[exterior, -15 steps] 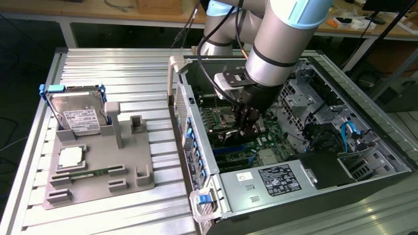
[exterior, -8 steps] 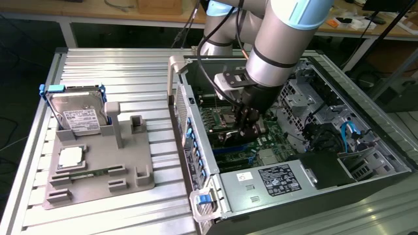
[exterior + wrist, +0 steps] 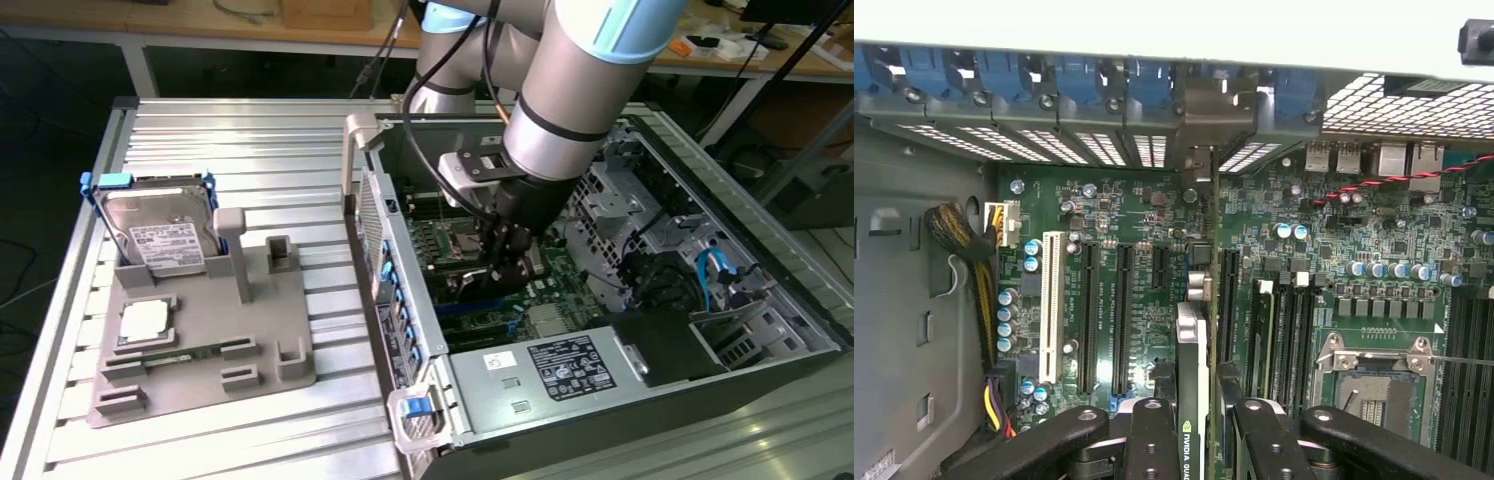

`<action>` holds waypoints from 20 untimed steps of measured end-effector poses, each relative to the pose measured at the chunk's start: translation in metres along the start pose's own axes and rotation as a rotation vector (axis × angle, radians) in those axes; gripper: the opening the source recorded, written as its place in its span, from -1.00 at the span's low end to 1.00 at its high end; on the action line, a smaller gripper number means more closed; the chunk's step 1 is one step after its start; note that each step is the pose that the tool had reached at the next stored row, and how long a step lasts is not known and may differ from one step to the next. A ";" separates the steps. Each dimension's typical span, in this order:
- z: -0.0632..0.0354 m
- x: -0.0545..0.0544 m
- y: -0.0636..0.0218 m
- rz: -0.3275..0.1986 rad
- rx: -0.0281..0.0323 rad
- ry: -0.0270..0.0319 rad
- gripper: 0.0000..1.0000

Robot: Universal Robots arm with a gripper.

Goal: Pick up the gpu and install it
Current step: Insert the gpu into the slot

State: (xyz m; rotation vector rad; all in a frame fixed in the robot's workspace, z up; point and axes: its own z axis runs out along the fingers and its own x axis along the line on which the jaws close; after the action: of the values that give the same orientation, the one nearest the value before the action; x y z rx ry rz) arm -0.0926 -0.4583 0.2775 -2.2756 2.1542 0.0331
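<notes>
In the wrist view the gpu [image 3: 1194, 345] stands edge-on between my fingers [image 3: 1152, 440], its green board and black cooler showing as a thin strip. My gripper [image 3: 1199, 445] is shut on it. The card's silver bracket [image 3: 1199, 170] reaches the rear slot openings of the case. It sits over the motherboard [image 3: 1124, 210], between the black expansion slots [image 3: 1086, 320] and the memory slots; whether it is seated I cannot tell. In the exterior view my gripper [image 3: 501, 262] is low inside the open computer case [image 3: 400, 290], with the gpu [image 3: 478, 287] dark beneath it.
A grey fixture [image 3: 200, 345] left of the case holds a silver hard drive in a blue frame [image 3: 158, 235] and a square chip [image 3: 144, 320]. The power supply [image 3: 547, 365] fills the case's near end. Cables [image 3: 969, 240] and the CPU socket [image 3: 1374, 385] flank the card.
</notes>
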 end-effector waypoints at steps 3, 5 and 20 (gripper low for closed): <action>0.0000 0.000 0.0001 0.000 0.0000 0.0000 -0.47; 0.0000 0.000 0.0001 0.000 0.0000 0.0000 -0.47; 0.0000 0.001 0.0001 0.046 0.0009 -0.0003 -0.47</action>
State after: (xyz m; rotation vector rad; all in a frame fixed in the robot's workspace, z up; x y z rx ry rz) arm -0.0926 -0.4590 0.2775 -2.2254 2.2055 0.0328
